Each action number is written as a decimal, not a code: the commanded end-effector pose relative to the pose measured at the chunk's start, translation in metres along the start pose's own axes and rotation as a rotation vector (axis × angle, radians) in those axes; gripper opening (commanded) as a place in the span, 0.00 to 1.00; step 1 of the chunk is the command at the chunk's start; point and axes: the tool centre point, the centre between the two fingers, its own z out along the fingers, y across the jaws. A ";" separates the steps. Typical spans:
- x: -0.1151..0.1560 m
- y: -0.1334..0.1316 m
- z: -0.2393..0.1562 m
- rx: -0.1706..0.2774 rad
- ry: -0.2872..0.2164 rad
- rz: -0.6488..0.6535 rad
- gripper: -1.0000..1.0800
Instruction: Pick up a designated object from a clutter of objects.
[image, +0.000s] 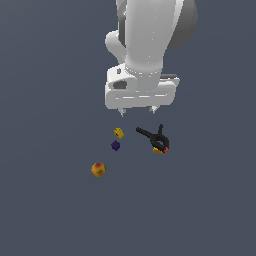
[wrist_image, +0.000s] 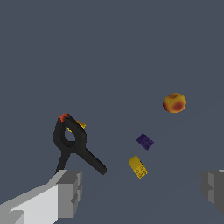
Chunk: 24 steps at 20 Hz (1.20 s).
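Wrist view shows the gripper (wrist_image: 142, 192) with its two grey fingers (wrist_image: 70, 192) spread wide, one at each lower corner of the frame, nothing pinched between them. Floor shows in the gap. Closest to the gap is the yellow block (wrist_image: 138, 166), tilted, and just past it, near but not touching, the purple block (wrist_image: 145, 141) (the designated one, tiny, dark). Further out sits the yellow-red ball (wrist_image: 174, 103), clearly bigger than either block. Off toward the finger at the frame's lower left lies the black clamp (wrist_image: 72, 144), handles pointing at that finger, orange tips at the far end.

Exterior view: gripper (image: 136, 111) hangs from the white arm (image: 150, 35) in the upper middle of the frame, fingertips short and apart, above the floor (image: 50, 210) and touching none of the objects. Yellow block (image: 118, 132) lies just below the finger on the frame's left, purple block (image: 115, 145) right under that in the picture, a small gap between them. Black clamp (image: 156, 138) is to the frame's right of both blocks, clear of them. Yellow-red ball (image: 98, 169) sits lowest, toward the lower left, apart from the rest. All rest on the plain dark grey floor.
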 end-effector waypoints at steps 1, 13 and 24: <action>0.000 0.000 0.000 0.000 0.000 0.000 0.96; 0.002 0.005 -0.004 0.012 -0.012 -0.002 0.96; 0.005 0.018 0.038 0.024 -0.007 0.115 0.96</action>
